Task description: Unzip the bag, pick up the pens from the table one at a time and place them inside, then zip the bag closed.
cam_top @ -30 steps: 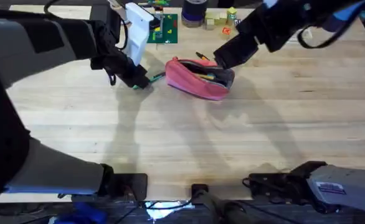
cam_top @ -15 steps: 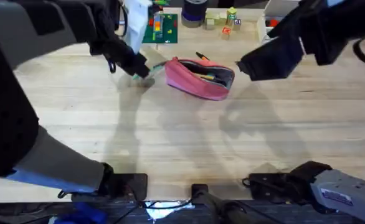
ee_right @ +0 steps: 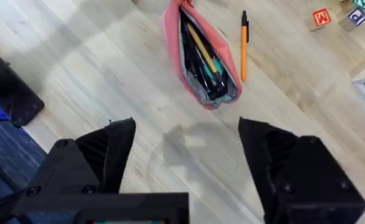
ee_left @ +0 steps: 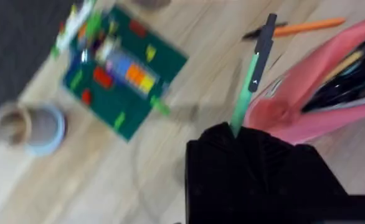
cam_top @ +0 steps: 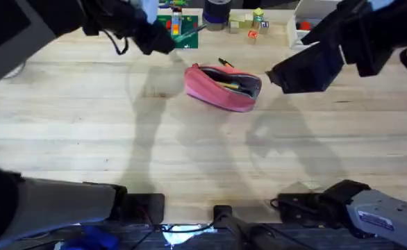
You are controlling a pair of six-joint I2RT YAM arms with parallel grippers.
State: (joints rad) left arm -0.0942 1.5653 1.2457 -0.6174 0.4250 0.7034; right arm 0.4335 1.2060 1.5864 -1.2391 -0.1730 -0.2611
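The pink bag (cam_top: 221, 87) lies unzipped at the middle back of the table (cam_top: 189, 153), with pens inside it (ee_right: 202, 55). My left gripper (cam_top: 165, 40) hangs raised to the bag's left and farther back, shut on the green pen (ee_left: 252, 74), whose dark tip points to the right and back. Behind the bag, the orange pen (cam_top: 228, 64) rests on the wood (ee_right: 244, 46) (ee_left: 307, 26). My right gripper (cam_top: 294, 73) hovers to the right of the bag, open, its fingers (ee_right: 108, 149) wide apart with nothing between them.
A green baseplate with coloured bricks (cam_top: 183, 31) lies at the back, beside a dark cup (cam_top: 216, 14) and small wooden blocks (cam_top: 248, 21). A white box (cam_top: 304, 28) stands at the back right. The front half of the table is bare wood.
My left gripper has risen off the table and moved back with the green pen in it. The right gripper has drawn away from the bag to the right.
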